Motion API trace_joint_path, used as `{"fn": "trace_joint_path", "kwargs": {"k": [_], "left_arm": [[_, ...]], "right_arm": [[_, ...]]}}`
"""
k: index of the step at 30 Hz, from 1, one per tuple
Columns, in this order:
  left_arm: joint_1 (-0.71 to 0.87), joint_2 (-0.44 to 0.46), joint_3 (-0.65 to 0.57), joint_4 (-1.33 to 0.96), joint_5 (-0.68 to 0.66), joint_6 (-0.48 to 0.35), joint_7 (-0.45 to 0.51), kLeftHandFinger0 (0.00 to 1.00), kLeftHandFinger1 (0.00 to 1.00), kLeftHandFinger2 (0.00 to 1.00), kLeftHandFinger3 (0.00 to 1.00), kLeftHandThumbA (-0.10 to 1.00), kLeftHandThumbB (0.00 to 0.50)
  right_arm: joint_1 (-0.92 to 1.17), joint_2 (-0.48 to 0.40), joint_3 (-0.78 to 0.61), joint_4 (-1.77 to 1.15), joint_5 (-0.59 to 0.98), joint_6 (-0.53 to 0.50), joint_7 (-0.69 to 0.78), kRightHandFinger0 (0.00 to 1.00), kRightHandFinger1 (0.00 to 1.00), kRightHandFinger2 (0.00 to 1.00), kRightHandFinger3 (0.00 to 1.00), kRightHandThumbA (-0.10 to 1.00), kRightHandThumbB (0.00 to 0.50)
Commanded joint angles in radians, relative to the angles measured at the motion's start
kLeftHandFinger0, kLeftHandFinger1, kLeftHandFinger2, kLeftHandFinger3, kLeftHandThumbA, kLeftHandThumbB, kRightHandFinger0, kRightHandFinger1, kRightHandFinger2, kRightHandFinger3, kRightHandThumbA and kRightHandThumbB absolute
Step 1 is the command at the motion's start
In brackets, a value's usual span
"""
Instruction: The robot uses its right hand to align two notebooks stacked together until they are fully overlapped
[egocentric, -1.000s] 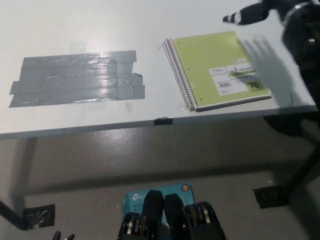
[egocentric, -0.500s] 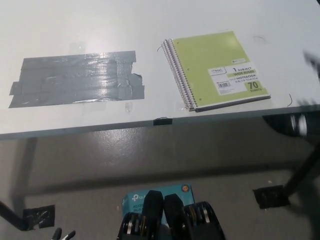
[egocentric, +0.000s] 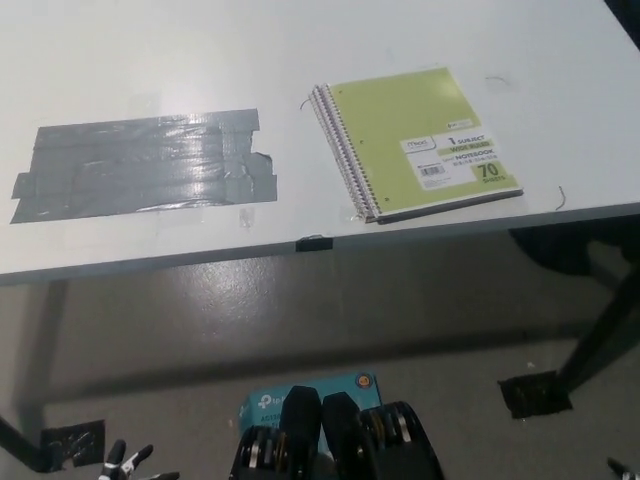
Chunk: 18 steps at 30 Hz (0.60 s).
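Head view is looking steeply down on a white rectangular tabletop (egocentric: 150, 60) standing over a grey, glossy concrete floor (egocentric: 300, 310), with a wide patch of overlapping grey duct tape strips (egocentric: 140, 172) lying on the table's left half and a small black tape tab (egocentric: 313, 243) sitting on its near edge. Stacked lime-green spiral-bound notebooks (egocentric: 420, 140) are lying flat on the right half of the table, near the front edge, their covers almost fully overlapping, with only a thin sliver of the lower one peeking out along the bottom. Their long axis is running from near to far, tilting slightly leftward at the far end; the wire spiral is facing left and the white printed label is sitting at the near right corner. Fingertips of the white left hand (egocentric: 125, 462) are barely showing, spread apart, at the lower left; a teal cardboard box (egocentric: 268, 402) is lying on the floor below.
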Motion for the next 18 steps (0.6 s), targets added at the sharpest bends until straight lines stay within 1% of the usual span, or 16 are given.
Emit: {"fn": "trace_joint_path", "kwargs": {"k": [1, 2, 3, 5, 6, 7, 8, 9, 10, 11, 12, 13, 14, 15, 16, 18], "left_arm": [[-0.026, 0.017, 0.001, -0.025, 0.029, 0.015, 0.018, 0.49, 0.60, 0.75, 1.00, 1.00, 0.500], [-0.029, 0.021, 0.001, -0.029, 0.024, 0.026, 0.011, 0.54, 0.63, 0.78, 1.00, 1.00, 0.500], [-0.031, 0.023, -0.004, -0.031, 0.036, 0.026, 0.014, 0.58, 0.63, 0.77, 1.00, 1.00, 0.500], [-0.030, 0.029, -0.015, -0.030, 0.055, 0.018, 0.010, 0.58, 0.63, 0.79, 1.00, 1.00, 0.500], [-0.033, 0.034, -0.016, -0.030, 0.053, 0.031, 0.005, 0.64, 0.68, 0.84, 1.00, 1.00, 0.478], [-0.042, 0.042, -0.021, -0.033, 0.063, 0.045, 0.005, 0.71, 0.74, 0.93, 1.00, 1.00, 0.417], [-0.045, 0.046, -0.021, -0.033, 0.059, 0.052, -0.001, 0.79, 0.82, 1.00, 1.00, 1.00, 0.403], [-0.052, 0.045, -0.018, -0.032, 0.058, 0.055, 0.001, 0.83, 0.87, 1.00, 1.00, 1.00, 0.376], [-0.053, 0.045, -0.018, -0.032, 0.058, 0.056, 0.002, 0.83, 0.87, 1.00, 1.00, 1.00, 0.376], [-0.058, 0.041, -0.014, -0.029, 0.049, 0.064, 0.002, 0.86, 0.91, 1.00, 1.00, 1.00, 0.351], [-0.058, 0.040, -0.016, -0.027, 0.054, 0.060, 0.003, 0.86, 0.92, 1.00, 1.00, 1.00, 0.423], [-0.056, 0.043, -0.022, -0.027, 0.062, 0.053, 0.002, 0.85, 0.92, 1.00, 1.00, 1.00, 0.441], [-0.054, 0.043, -0.023, -0.024, 0.063, 0.054, 0.001, 0.85, 0.92, 1.00, 1.00, 1.00, 0.457], [-0.052, 0.045, -0.024, -0.020, 0.064, 0.052, -0.002, 0.87, 0.93, 1.00, 1.00, 1.00, 0.457], [-0.049, 0.045, -0.024, -0.018, 0.066, 0.047, -0.002, 0.87, 0.92, 1.00, 1.00, 1.00, 0.451], [-0.050, 0.044, -0.022, -0.015, 0.060, 0.041, -0.007, 0.85, 0.92, 1.00, 1.00, 1.00, 0.464]], "right_arm": [[-0.031, -0.035, -0.010, -0.029, 0.043, -0.080, -0.089, 1.00, 1.00, 1.00, 1.00, 1.00, 0.100], [-0.028, -0.031, -0.018, -0.040, 0.059, -0.081, -0.094, 1.00, 1.00, 1.00, 1.00, 0.85, 0.066], [-0.025, -0.034, -0.017, -0.042, 0.060, -0.085, -0.099, 1.00, 1.00, 1.00, 1.00, 0.75, 0.045], [-0.014, -0.045, -0.008, -0.053, 0.051, -0.085, -0.106, 1.00, 1.00, 1.00, 1.00, 0.65, 0.035], [-0.017, -0.049, -0.005, -0.038, 0.052, -0.100, -0.116, 1.00, 1.00, 1.00, 1.00, 0.59, 0.042], [-0.027, -0.041, -0.007, -0.034, 0.066, -0.094, -0.117, 1.00, 1.00, 1.00, 1.00, 0.50, 0.054], [-0.030, -0.040, -0.004, -0.037, 0.070, -0.082, -0.112, 1.00, 1.00, 1.00, 1.00, 0.50, 0.062], [-0.039, -0.038, -0.006, -0.030, 0.078, -0.088, -0.119, 1.00, 1.00, 1.00, 1.00, 0.49, 0.071], [-0.040, -0.038, -0.005, -0.027, 0.082, -0.091, -0.124, 1.00, 1.00, 1.00, 1.00, 0.48, 0.072], [-0.043, -0.031, -0.013, -0.031, 0.103, -0.076, -0.116, 1.00, 1.00, 1.00, 1.00, 0.51, 0.090], [-0.045, -0.020, -0.025, -0.034, 0.128, -0.073, -0.119, 1.00, 1.00, 1.00, 1.00, 0.54, 0.116], [-0.044, -0.023, -0.025, -0.035, 0.133, -0.072, -0.117, 1.00, 1.00, 1.00, 1.00, 0.55, 0.118], [-0.043, -0.023, -0.025, -0.039, 0.136, -0.066, -0.114, 1.00, 1.00, 1.00, 1.00, 0.58, 0.126], [-0.043, -0.021, -0.029, -0.042, 0.154, -0.053, -0.106, 1.00, 1.00, 1.00, 1.00, 0.58, 0.128], [-0.040, -0.020, -0.031, -0.048, 0.162, -0.047, -0.103, 1.00, 1.00, 1.00, 1.00, 0.58, 0.124], [-0.040, -0.021, -0.029, -0.050, 0.162, -0.040, -0.103, 1.00, 1.00, 1.00, 1.00, 0.59, 0.123]]}}
